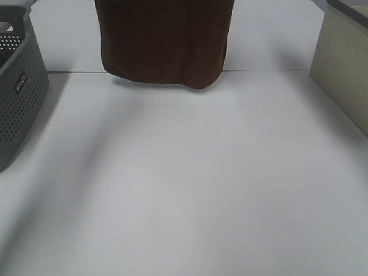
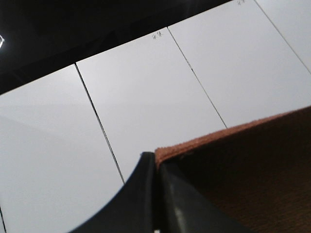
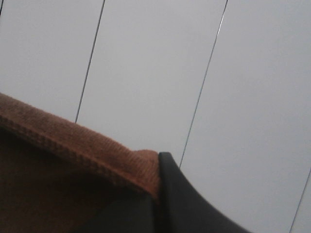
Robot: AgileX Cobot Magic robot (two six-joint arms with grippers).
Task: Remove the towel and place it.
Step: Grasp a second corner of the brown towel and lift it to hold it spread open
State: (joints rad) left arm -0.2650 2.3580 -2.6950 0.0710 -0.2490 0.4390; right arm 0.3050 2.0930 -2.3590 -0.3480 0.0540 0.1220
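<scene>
Basket label: a small dark plate (image 1: 20, 82) sits aslant on the perforated side wall of the grey basket (image 1: 26, 118). It bears one short word in white letters, too blurred to read with certainty.
First panel mark: a tiny dark mark (image 2: 156, 35), seen from the left wrist, stands near the far edge of a white panel (image 2: 146, 102), just beside a dark seam. It is too small to read.
Second panel mark: a like mark (image 2: 241, 2) stands at the far edge of the next white panel (image 2: 243, 63), cut by the picture's border and unreadable.
Readable wording: none can be made out for sure.
</scene>
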